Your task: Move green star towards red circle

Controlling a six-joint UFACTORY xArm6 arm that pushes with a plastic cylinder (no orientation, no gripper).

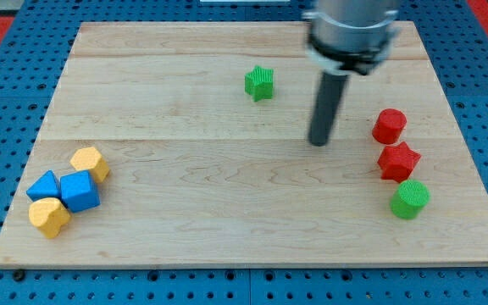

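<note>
The green star (260, 83) lies near the view's top, a little right of centre. The red circle (389, 126) sits at the view's right, above a red star (398, 161). My tip (318, 141) rests on the board between them, below and to the right of the green star and left of the red circle, touching neither.
A green circle (410, 199) lies below the red star. At the view's lower left is a cluster: a yellow hexagon (90, 163), a blue triangle (44, 185), a blue cube (80, 191) and a yellow heart (49, 217). The wooden board (227, 229) sits on a blue pegboard.
</note>
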